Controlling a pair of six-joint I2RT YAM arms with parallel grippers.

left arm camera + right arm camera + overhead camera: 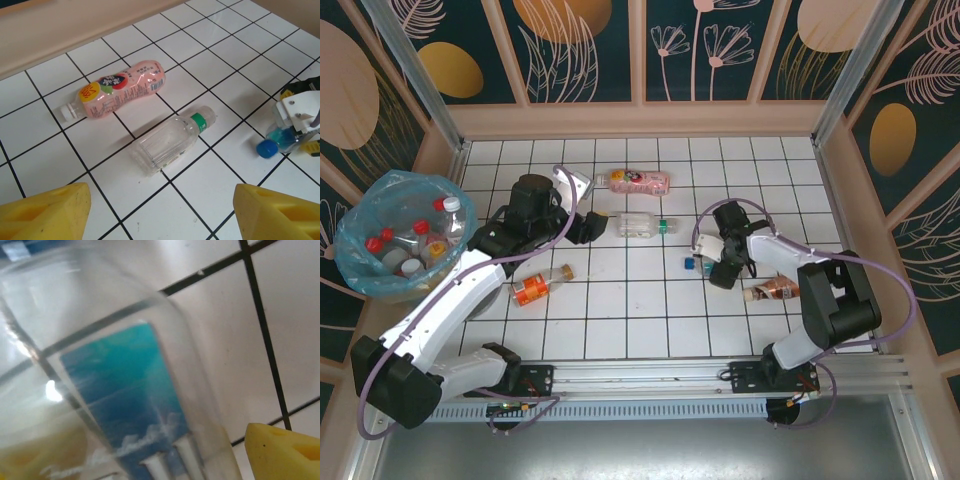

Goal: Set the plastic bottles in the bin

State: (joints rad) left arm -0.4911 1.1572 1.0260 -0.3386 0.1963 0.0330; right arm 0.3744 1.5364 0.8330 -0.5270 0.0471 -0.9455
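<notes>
Plastic bottles (638,181): five on table (620,310); one bin (365,200). Left claw (160,202) released; right claw (712,263) astride one, grip unclear.

The overhead camera is looking down from high over the near edge onto the whole tiled table (640,300). The left wrist camera is facing forward and down from fairly near, sharing the pink bottle (120,90) and clear bottle (165,145) with it. The right wrist camera is looking from very close at a blue-labelled bottle (125,390).
</notes>
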